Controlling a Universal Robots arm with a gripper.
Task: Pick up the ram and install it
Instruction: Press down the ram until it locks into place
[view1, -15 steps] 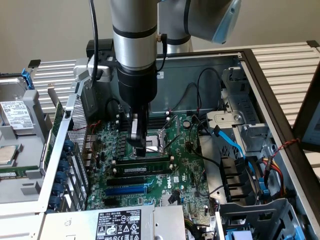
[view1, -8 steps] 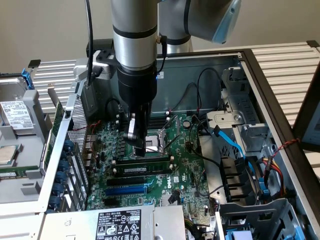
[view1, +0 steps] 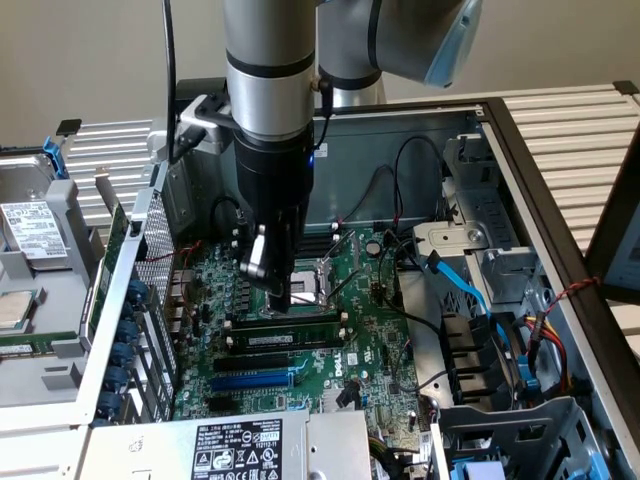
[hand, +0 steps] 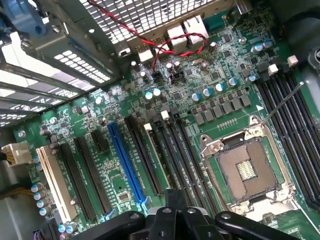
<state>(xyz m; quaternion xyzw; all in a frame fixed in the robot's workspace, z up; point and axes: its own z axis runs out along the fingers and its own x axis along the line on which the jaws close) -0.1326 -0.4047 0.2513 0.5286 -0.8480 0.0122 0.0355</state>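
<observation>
An open grey metal computer case (view1: 520, 150) lies on its side and takes up most of the exterior view, with the green motherboard (view1: 370, 350) flat on its floor. A perforated metal panel (view1: 150, 250) rises at the centre left of the frame, a blue flat cable (view1: 465, 285) and a bundle of black wires (view1: 410, 175) sit in the right half, and a silver power supply box with a white label (view1: 240, 447) fills the lower centre. Near the middle of the board lies the square silver processor socket (view1: 325, 275), and below it run the long black empty slots (view1: 265, 360) and a blue slot (view1: 250, 381).

The ram (view1: 290, 322), a long thin green circuit-board stick, stands on edge in a slot just below the socket. Its long axis runs across the frame, from centre left to centre right, parallel to the black slots beneath it.

The grey and black arm (view1: 270, 130) comes straight down from the top of the frame, partly hiding the socket. The black pincer (view1: 284, 300) has its fingers pressed together, and its tip rests on the top edge of the ram near its middle, pinching nothing. In the wrist view the pincer (hand: 172, 212) shows at the lower centre, over the dark slots beside the socket (hand: 247, 170).
</observation>
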